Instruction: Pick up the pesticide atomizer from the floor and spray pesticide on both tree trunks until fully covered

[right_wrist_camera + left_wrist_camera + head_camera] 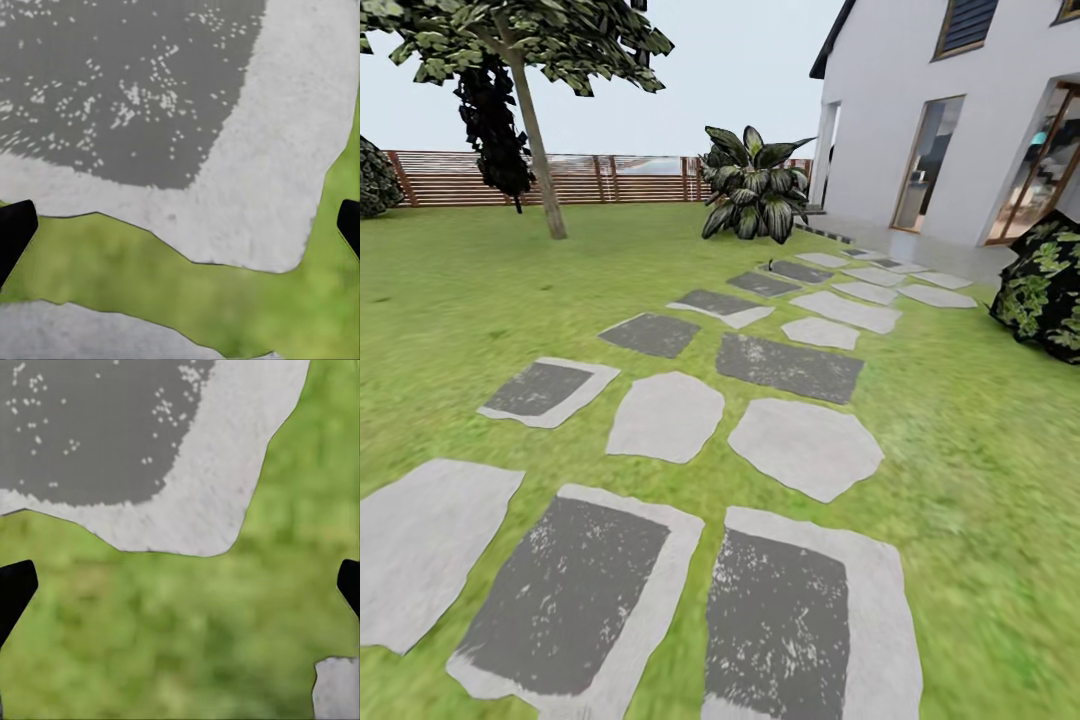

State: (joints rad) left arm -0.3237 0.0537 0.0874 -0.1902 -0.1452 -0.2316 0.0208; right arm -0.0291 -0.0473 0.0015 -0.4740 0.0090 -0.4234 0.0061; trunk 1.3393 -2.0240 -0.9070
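Note:
I face the garden lawn (pixel 450 300), crossed by a path of grey stepping stones (pixel 665 415). A tiny dark speck (pixel 770 266) stands by a far stone, too small to tell whether it is the pesticide atomizer. A tree with its trunk is in view. In the left wrist view, my left gripper (pixel 180 585) hangs open over grass beside a stone (pixel 187 457), black fingertips (pixel 15 589) far apart and nothing between them. The right gripper (pixel 180 225) is open too, above a stone's pale edge (pixel 255 187).
A slim-trunked leafy tree (pixel 540 150) stands at the back left before the brown slat fence (pixel 610 180). A broad-leaved plant (pixel 752 185) grows by the white house (pixel 880 100). A dark bush (pixel 1050 290) sits at the right.

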